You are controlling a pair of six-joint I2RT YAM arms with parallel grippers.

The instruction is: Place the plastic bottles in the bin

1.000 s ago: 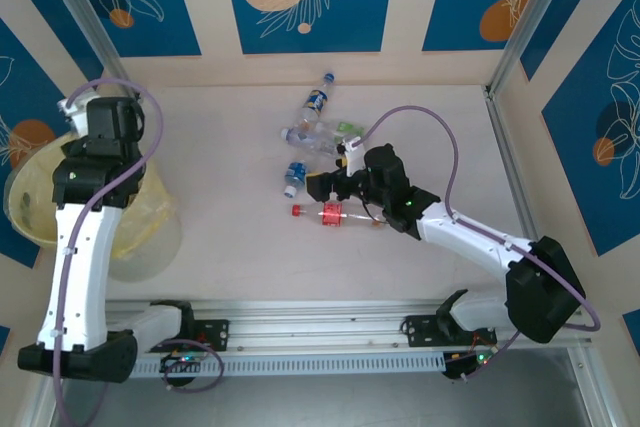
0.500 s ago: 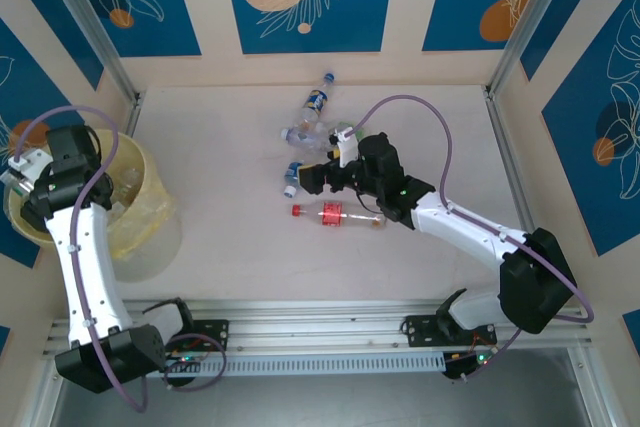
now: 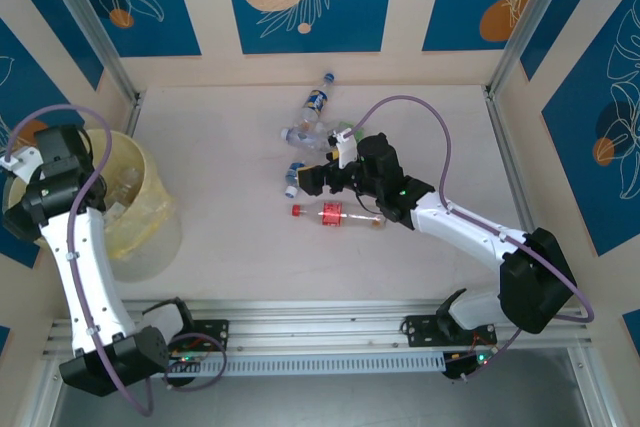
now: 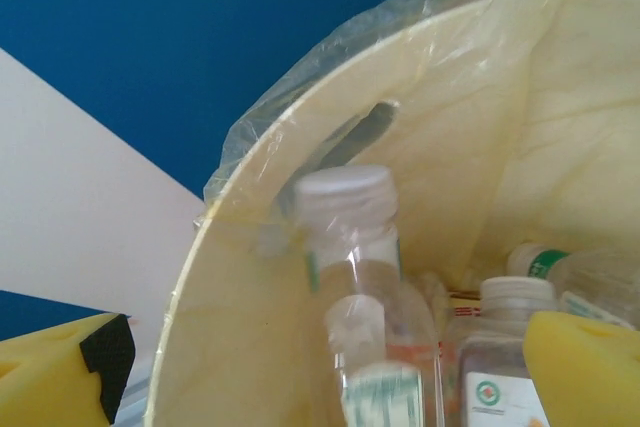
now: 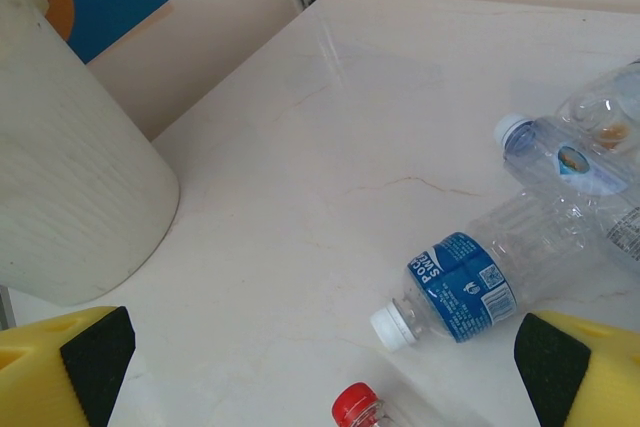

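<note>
Right wrist view first — how are your jaws?
— My right gripper (image 5: 322, 357) stands wide apart, empty. The blue-labelled bottle (image 5: 465, 285) lies just ahead, right of centre, cap nearest me, its long axis slanting almost along my closing line; I'd judge a wrist turn is needed.
— And the left gripper (image 4: 325, 367)?
— Also spread, over the bin (image 4: 520, 127), well apart from that bottle. My right arm is nearer.

pale marble-look table (image 3: 230, 147); blue leaf-print wall panels (image 3: 340, 17) behind; aluminium rail (image 3: 330, 322) along near edge.
</note>
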